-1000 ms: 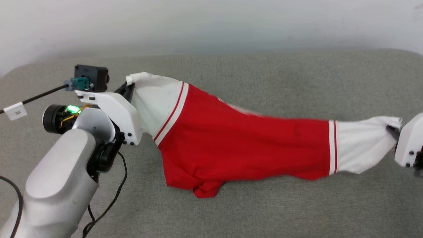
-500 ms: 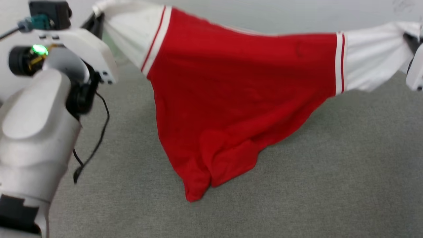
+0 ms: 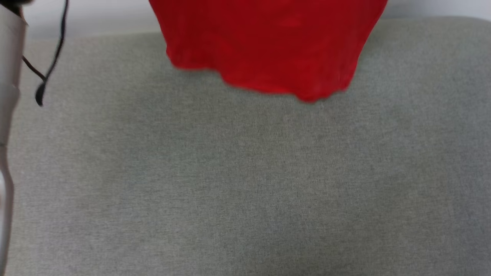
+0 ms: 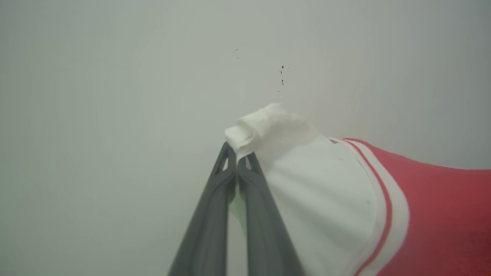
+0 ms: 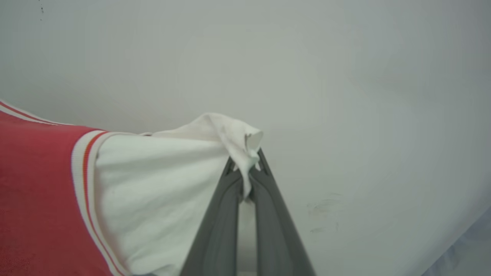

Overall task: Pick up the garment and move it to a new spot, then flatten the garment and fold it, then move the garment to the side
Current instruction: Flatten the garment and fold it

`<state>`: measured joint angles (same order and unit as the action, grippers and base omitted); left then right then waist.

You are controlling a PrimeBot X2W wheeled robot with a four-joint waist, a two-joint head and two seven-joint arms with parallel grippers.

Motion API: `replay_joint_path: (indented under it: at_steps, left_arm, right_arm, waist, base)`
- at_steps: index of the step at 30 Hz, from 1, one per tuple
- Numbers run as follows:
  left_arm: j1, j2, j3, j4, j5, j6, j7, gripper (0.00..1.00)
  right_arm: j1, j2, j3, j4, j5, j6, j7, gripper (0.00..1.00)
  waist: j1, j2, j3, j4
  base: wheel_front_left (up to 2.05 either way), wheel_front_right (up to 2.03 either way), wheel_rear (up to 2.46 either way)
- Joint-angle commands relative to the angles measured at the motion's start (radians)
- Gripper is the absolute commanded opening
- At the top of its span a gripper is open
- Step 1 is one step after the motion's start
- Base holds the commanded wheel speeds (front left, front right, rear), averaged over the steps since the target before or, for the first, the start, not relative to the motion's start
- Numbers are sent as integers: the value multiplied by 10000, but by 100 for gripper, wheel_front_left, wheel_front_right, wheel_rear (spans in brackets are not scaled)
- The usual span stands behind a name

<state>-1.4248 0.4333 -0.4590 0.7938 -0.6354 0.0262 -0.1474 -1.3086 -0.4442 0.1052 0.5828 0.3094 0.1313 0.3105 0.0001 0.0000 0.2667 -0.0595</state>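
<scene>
Two grippers share one garment [image 3: 268, 46]: the left gripper [image 4: 237, 153] has its jaws pinched together on the bunched tip of one white sleeve [image 4: 307, 184]. The right gripper [image 5: 245, 163] is pinched the same way on the tip of the other white sleeve [image 5: 165, 180], so the red body spans between them and hangs below both. In the head view its lower hem dangles above the grey padded surface [image 3: 245, 184], apart from it. I judge this to be the first step, the carry to a new spot, with the lift done and the setting down not yet made. The next move likely calls for both arms to travel together with the sleeves held apart. They would then lower until the hem meets the surface beneath the grippers and the cloth can be drawn out flat, without either pinch slipping. Count: one garment, two sleeves, two grippers, and one black cable [image 3: 50, 65] hanging beside the left arm [image 3: 7, 57].
</scene>
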Motion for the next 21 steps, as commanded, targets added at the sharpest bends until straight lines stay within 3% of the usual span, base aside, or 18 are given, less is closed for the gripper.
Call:
replay_joint_path:
  at_steps: [1,10,21]
  left_arm:
    - [-240,67,80,43,26,-12,-110,0]
    - [-1956,210,327,314,189,-35,-773,0]
    - [-2266,45,473,472,184,-183,-1112,0]
  right_arm:
    - [-290,-84,19,49,-51,-10,-141,0]
    - [-2557,-83,578,587,-116,-10,-1678,0]
    - [-3383,147,1577,1412,525,-10,-2535,0]
  waist:
    - [-1,0,516,-164]
    - [-1,0,1981,-434]
    - [-1,0,3405,-461]
  base:
    - [0,0,0]
    - [0,0,0]
    - [0,0,0]
